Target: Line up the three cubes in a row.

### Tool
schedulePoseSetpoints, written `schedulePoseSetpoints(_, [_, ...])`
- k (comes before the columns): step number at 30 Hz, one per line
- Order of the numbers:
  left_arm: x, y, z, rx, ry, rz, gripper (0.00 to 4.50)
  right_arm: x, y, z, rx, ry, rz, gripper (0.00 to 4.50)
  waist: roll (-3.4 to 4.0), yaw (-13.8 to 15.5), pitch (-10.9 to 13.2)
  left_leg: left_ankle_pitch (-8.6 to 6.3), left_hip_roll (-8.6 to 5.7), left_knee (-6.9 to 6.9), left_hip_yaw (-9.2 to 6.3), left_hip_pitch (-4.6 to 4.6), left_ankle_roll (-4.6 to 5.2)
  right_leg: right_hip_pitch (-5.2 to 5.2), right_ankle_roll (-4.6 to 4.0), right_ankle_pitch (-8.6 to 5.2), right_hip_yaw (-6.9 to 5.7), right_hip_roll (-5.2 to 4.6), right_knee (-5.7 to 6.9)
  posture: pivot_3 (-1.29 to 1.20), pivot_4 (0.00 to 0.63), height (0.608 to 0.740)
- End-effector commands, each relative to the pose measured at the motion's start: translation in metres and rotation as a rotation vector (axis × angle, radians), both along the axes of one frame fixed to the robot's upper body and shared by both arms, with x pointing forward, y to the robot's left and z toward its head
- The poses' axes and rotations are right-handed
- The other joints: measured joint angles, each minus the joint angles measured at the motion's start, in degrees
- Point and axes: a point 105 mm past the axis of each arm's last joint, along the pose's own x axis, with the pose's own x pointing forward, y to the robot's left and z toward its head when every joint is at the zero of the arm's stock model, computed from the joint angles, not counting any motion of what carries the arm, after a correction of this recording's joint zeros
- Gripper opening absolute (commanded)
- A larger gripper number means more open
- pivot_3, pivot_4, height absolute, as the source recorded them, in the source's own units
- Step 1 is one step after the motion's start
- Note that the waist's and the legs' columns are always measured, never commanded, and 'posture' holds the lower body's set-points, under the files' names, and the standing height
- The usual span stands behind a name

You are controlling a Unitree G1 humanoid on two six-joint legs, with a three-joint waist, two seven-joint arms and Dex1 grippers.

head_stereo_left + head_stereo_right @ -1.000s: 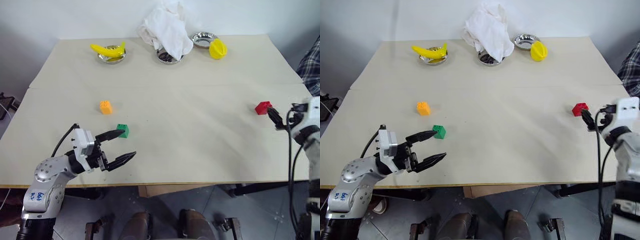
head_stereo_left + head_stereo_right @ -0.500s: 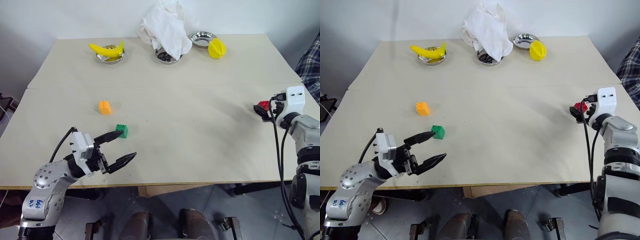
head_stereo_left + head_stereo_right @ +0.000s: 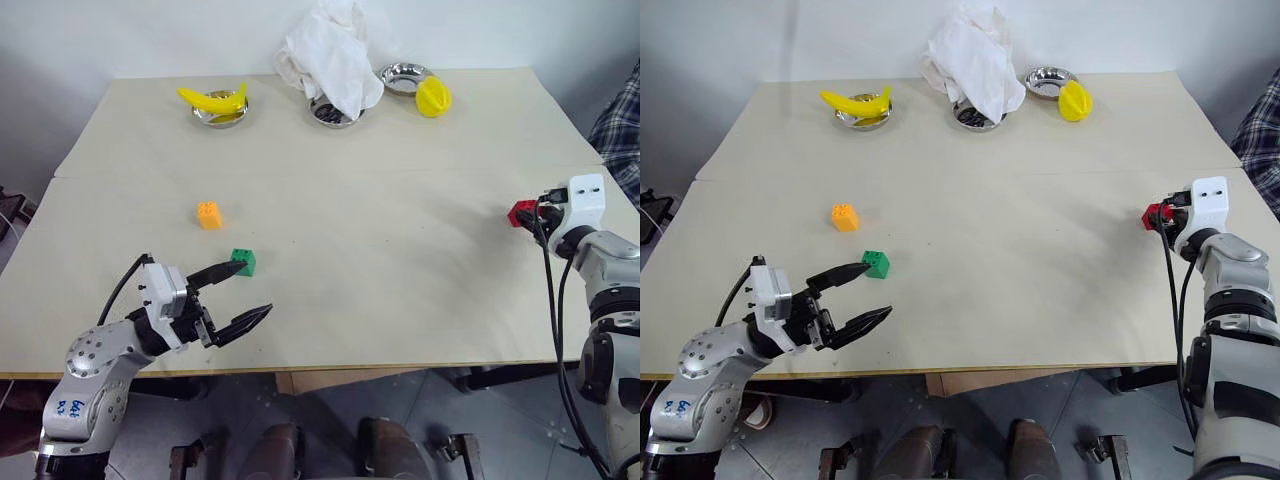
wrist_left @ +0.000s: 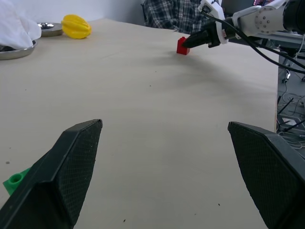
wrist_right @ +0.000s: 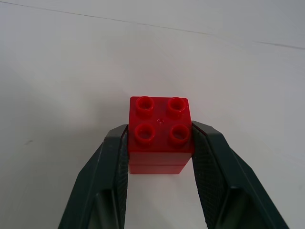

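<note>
The right tool (image 5: 159, 157) was clamped on the red cube (image 5: 160, 133) near the counter's (image 3: 400, 260) right edge, the left tool (image 3: 250, 290), fingers apart, beside the green cube (image 3: 244, 261) near the orange cube (image 3: 209, 214), open counter between, a banana (image 3: 212, 99) in one far dish (image 3: 222, 116).

On my pale beige desk (image 3: 400, 230), three studded cubes: a red cube (image 5: 160, 135) near the right edge between the black fingers (image 5: 110, 171) of my right gripper (image 5: 160, 157), an orange cube (image 3: 209, 214) and a green cube (image 3: 243, 261) toward the left. Along the far edge: a yellow banana (image 3: 212, 98), a white cloth (image 3: 330, 55), silver dishes (image 3: 402, 77), a yellow fruit toy (image 3: 434, 96). A checked sleeve (image 3: 618, 125) shows blue and white.
</note>
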Motion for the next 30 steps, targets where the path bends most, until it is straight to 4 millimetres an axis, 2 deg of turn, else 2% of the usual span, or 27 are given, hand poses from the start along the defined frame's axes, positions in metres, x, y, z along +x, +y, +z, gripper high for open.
schedulePoseSetpoints(1, [-0.005,0.007,0.009,0.013,-0.046,0.009,4.5,0.0,0.016,0.026,0.001,-0.076,0.176,1.47,0.0,-0.03,0.0,0.0,0.0,0.0,0.0,0.0,0.0,0.0,0.0,0.0,0.0,0.0,0.0,0.0,0.15,0.74])
schedulePoseSetpoints(3, [-0.005,0.014,0.007,0.02,-0.034,0.019,4.5,-0.005,0.034,0.036,-0.005,-0.097,0.35,1.47,0.0,-0.04,0.0,0.0,0.01,-0.01,0.0,0.0,0.0,0.0,0.0,0.0,0.0,0.01,-0.01,0.0,0.15,0.74])
schedulePoseSetpoints(6, [-0.007,0.029,0.0,0.045,-0.007,0.04,4.5,-0.028,0.076,0.046,-0.06,-0.109,0.763,1.47,0.03,-0.08,0.02,0.0,0.05,-0.02,0.0,0.0,-0.01,0.0,0.0,0.0,0.0,0.03,-0.04,0.0,0.15,0.74])
schedulePoseSetpoints(8, [-0.009,0.035,-0.003,0.056,0.008,0.038,4.5,-0.04,0.092,0.045,-0.111,-0.091,0.926,1.47,0.02,-0.13,0.01,-0.02,0.07,-0.03,0.0,0.02,-0.03,0.0,0.0,0.0,-0.01,0.04,-0.03,0.0,0.15,0.74])
schedulePoseSetpoints(11, [-0.015,0.038,-0.006,0.068,0.012,0.008,4.5,-0.06,0.118,0.031,-0.204,-0.001,1.181,1.47,0.02,0.05,0.02,-0.03,0.07,-0.02,-0.04,0.02,-0.04,0.01,0.0,0.0,-0.02,0.03,-0.03,0.0,0.15,0.74])
schedulePoseSetpoints(16, [-0.02,0.038,-0.013,0.088,0.043,-0.026,4.5,-0.066,0.152,0.018,-0.25,0.018,1.335,1.47,0.01,0.02,0.02,-0.04,0.04,0.05,-0.11,0.01,-0.05,0.02,0.0,0.0,-0.05,-0.04,-0.03,0.0,0.15,0.74])
schedulePoseSetpoints(19, [-0.022,0.038,-0.015,0.096,0.049,-0.034,4.5,-0.068,0.161,0.012,-0.245,0.021,1.373,1.47,0.01,0.0,0.02,-0.05,0.05,0.02,-0.11,0.02,-0.08,-0.01,0.0,0.0,-0.06,-0.02,-0.02,0.0,0.15,0.74])
schedulePoseSetpoints(30, [-0.027,0.043,-0.015,0.107,0.059,-0.019,4.5,-0.077,0.155,-0.02,-0.319,0.162,1.44,1.47,0.01,0.01,0.02,-0.05,0.05,0.01,-0.17,0.0,-0.08,-0.01,-0.01,0.0,-0.11,-0.03,-0.1,0.0,0.15,0.74])
